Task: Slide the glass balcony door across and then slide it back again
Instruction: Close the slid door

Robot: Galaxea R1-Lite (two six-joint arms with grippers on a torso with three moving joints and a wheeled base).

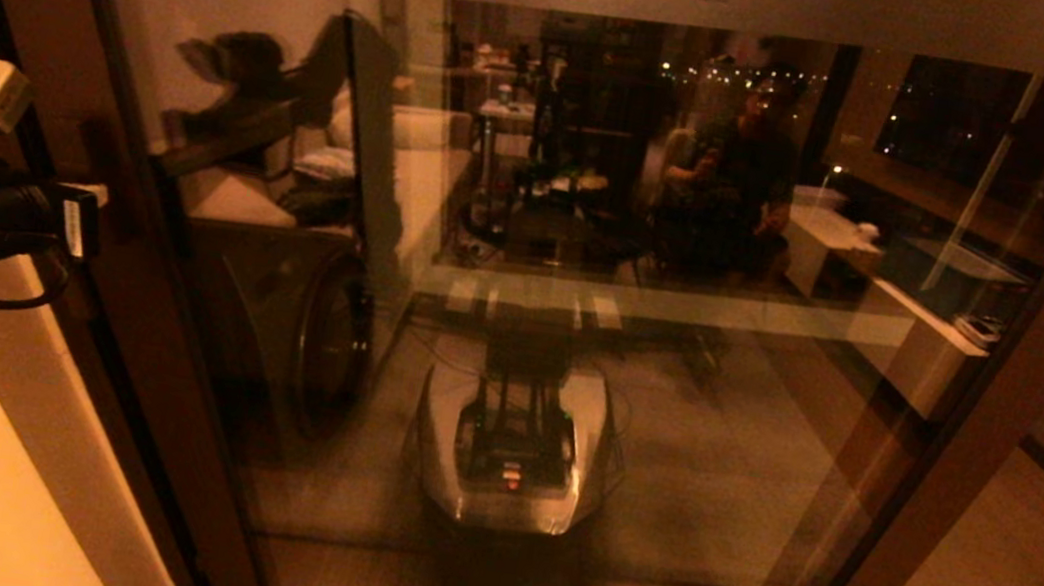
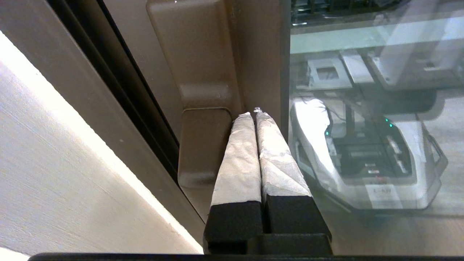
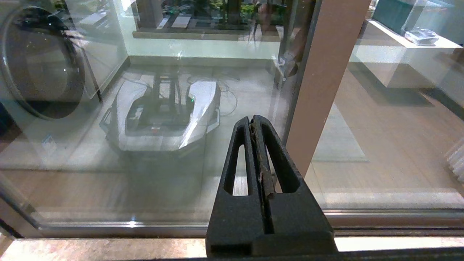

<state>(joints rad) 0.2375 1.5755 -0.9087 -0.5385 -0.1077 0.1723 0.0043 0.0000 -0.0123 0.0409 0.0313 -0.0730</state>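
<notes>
- Directly ahead of the robot, the glass balcony door [image 1: 583,291] is filling most of the head view, with its dark brown frame running full height and a frosted band with characters crossing the top.
- Its long axis is standing vertical; its face is pointing toward the robot, so travel appears to lie sideways along the track.
- On the left stile, the bar handle [image 2: 203,72] is running parallel to that long axis, raised off the frame.
- The left gripper [image 2: 255,114] is resting with both padded fingers pressed together, holding nothing, tips touching or nearly touching the stile just beside the handle, on the side nearer the glass.
- From these jaws the handle is lying immediately toward the jamb [image 2: 119,90], which appears to be meeting the door's left edge.
- Judged from this, the left arm is the nearer one to the handle, and a sideways push against the handle or stile is what the next move is calling for.
- The right gripper [image 3: 255,121] is hovering low in front of the glass, jaws together and empty, near the right stile [image 3: 319,83].
- Reflected in the pane, the robot's base [image 1: 512,443] is showing.
</notes>
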